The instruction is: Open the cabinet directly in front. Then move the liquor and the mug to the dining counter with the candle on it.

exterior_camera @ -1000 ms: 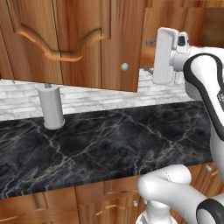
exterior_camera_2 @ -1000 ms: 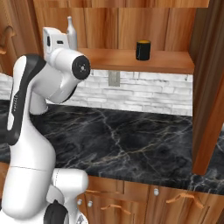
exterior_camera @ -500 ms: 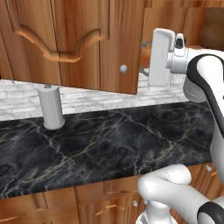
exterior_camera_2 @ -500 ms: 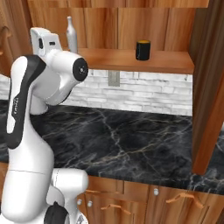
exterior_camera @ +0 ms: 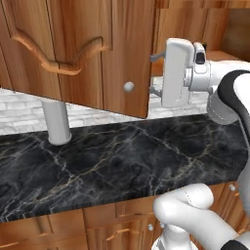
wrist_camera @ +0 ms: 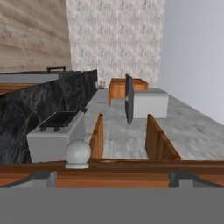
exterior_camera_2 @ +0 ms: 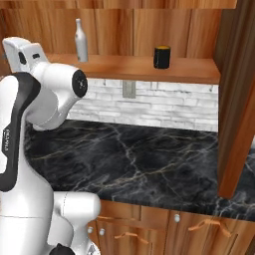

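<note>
Under open cabinet (exterior_camera: pixel 88 53), veined black marble counter (exterior_camera_2: pixel 134 154), white brick backsplash (exterior_camera_2: pixel 164 102)

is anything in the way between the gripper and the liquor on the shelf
Yes. The left cabinet door, swung partly open, stands at the open gripper; its edge and knob lie across the hand view. The liquor stands behind it.

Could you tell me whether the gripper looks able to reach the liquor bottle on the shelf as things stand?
Not yet, the partly open door is in the way. The cabinet door is swung open, and the liquor stands alone toward the back of the shelf, apart from the mug. The gripper is open, beside the door's edge.
</note>
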{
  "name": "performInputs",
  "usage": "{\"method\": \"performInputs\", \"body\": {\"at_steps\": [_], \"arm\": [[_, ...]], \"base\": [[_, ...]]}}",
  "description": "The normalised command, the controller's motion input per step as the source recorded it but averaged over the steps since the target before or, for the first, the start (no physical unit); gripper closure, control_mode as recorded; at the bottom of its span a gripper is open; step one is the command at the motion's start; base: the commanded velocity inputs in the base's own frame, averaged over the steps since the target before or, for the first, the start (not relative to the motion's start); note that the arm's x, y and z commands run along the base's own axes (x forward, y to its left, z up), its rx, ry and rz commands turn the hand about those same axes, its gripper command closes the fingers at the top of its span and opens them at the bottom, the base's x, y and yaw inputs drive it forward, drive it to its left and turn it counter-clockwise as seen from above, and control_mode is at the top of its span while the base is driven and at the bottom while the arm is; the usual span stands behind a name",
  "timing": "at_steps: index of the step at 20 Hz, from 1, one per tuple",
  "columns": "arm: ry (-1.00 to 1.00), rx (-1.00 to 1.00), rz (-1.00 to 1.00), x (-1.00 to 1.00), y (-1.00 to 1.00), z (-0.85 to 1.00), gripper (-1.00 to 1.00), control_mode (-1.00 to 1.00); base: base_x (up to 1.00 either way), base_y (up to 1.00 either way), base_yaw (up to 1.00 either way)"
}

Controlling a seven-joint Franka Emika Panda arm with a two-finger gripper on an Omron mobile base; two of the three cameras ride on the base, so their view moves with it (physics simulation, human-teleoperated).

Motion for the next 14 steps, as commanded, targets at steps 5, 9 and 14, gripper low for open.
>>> {"method": "performInputs", "body": {"at_steps": [5,9,14], "arm": [[0.00,-0.12,0.21,-0.39,1.00,-0.78,-1.00,-1.00],[0.00,-0.14,0.18,-0.36,1.00,-0.74,-1.00,-1.00],[0.00,-0.13,0.19,-0.38,1.00,-0.72,-1.00,-1.00]], "base": [[0.00,0.00,0.00],[0.00,0.00,0.00],[0.00,0.00,0.00]]}}
